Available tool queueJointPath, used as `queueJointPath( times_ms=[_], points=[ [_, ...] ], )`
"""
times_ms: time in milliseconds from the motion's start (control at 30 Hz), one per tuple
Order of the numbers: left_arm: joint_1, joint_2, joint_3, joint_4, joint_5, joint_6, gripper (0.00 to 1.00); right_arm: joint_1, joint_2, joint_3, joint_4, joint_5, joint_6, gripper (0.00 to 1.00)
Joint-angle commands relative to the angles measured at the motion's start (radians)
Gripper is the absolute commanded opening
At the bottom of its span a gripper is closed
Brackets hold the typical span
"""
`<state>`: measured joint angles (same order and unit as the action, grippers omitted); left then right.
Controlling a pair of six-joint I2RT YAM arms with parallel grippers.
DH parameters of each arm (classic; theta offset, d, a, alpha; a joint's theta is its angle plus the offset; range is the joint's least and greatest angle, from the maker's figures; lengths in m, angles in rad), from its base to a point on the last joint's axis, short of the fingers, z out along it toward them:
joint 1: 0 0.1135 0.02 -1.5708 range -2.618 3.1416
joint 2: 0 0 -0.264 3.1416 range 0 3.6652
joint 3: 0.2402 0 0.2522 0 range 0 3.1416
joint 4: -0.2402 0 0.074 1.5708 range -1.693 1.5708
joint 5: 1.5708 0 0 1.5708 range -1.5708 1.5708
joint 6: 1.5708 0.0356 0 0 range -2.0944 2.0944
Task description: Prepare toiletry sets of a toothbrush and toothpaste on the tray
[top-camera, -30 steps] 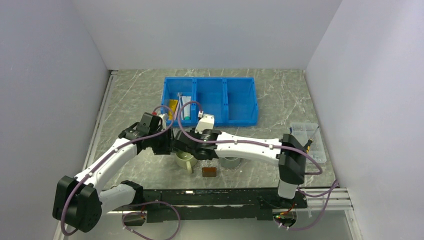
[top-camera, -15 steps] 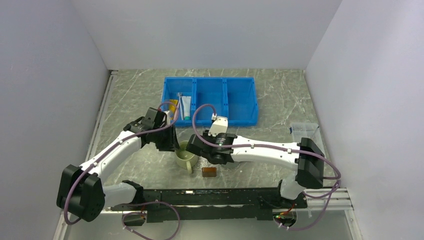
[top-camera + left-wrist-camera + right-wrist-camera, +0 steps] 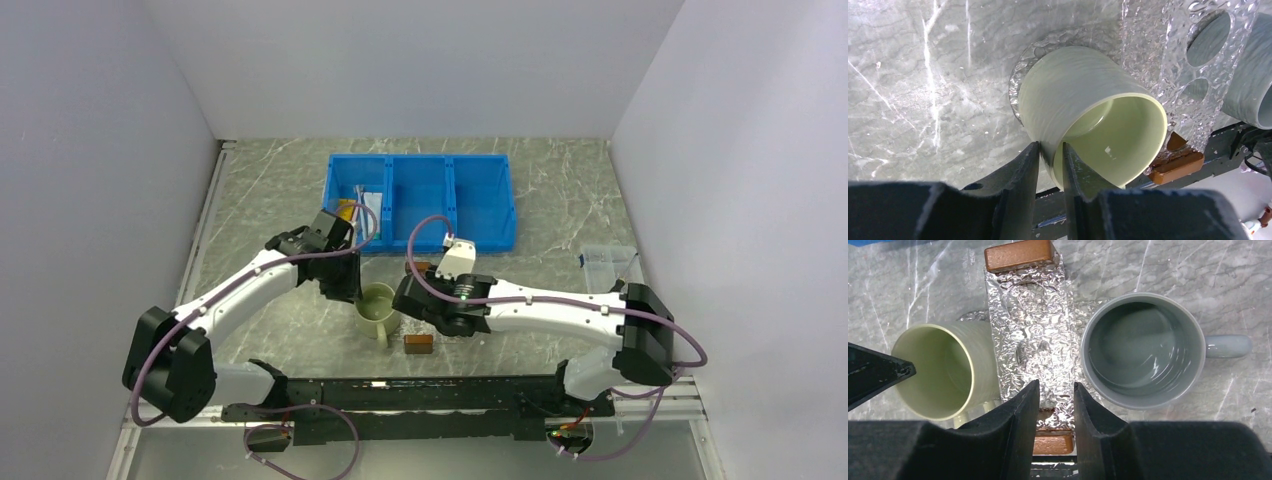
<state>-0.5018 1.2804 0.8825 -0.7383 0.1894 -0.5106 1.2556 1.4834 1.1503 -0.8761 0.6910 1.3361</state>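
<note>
The left fingers (image 3: 1020, 175) pinch the wall of the green mug (image 3: 1073, 95) at its rim, one finger outside and one inside. The right fingers (image 3: 1018, 420) stand partly apart above the near end of the tray (image 3: 1028, 315). They do not grip its edge but only hover over it.

The tray is a clear, glittery plate. It lies toward the near edge of the bench (image 3: 270, 180), about in the middle, between the green mug and the grey mug (image 3: 1143, 350). A glittery border shows around the foot of the green mug, so this mug seems to stand on the side of the tray. One brown block (image 3: 1018, 254) lies at the far end of the tray and another brown block (image 3: 1050, 444) at its near end, below the right fingers.

Farther out, toward the far edge, is the blue bin (image 3: 480, 190). The toothpaste (image 3: 346, 210) lies in its left compartment. The toothbrush I cannot pick out there at this size, and the left arm covers a part of this compartment.

In my judgement the step in hand is preparation: taking the green mug by its rim, probably to clear the tray. No brush or tube is on the tray yet. The next move calls for a straight lift, because a thin rim can turn in the pinch, and the mug must pass clear of the right arm close beside it.
</note>
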Motion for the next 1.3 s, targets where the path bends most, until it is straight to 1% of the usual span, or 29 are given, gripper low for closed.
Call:
queueJointPath(
  times_ms=[0, 167, 333, 400, 433, 700, 867, 1267],
  points=[
    [-0.046, 0.041, 0.061, -0.039, -0.039, 0.004, 0.28, 0.001, -0.074, -0.032, 0.032, 0.040, 0.026, 0.34],
    [-0.069, 0.068, 0.087, -0.065, -0.078, 0.004, 0.21, 0.001, -0.122, -0.075, 0.041, 0.041, 0.037, 0.34],
    [-0.085, 0.086, 0.110, -0.088, -0.104, 0.025, 0.08, 0.001, -0.166, -0.118, 0.046, 0.042, 0.047, 0.34],
    [-0.087, 0.086, 0.130, -0.104, -0.113, 0.045, 0.01, 0.001, -0.184, -0.132, 0.048, 0.044, 0.049, 0.34],
    [-0.088, 0.084, 0.143, -0.113, -0.122, 0.058, 0.00, 0.000, -0.193, -0.142, 0.050, 0.045, 0.049, 0.34],
    [-0.089, 0.071, 0.256, -0.185, -0.148, 0.229, 0.00, 0.001, -0.243, -0.177, 0.054, 0.052, 0.048, 0.35],
    [-0.093, 0.074, 0.283, -0.185, -0.115, 0.353, 0.00, 0.001, -0.267, -0.195, 0.071, 0.054, 0.035, 0.35],
    [-0.096, 0.023, 0.279, -0.098, -0.030, 0.610, 0.00, 0.000, -0.281, -0.216, 0.082, 0.059, 0.016, 0.36]
  ],
)
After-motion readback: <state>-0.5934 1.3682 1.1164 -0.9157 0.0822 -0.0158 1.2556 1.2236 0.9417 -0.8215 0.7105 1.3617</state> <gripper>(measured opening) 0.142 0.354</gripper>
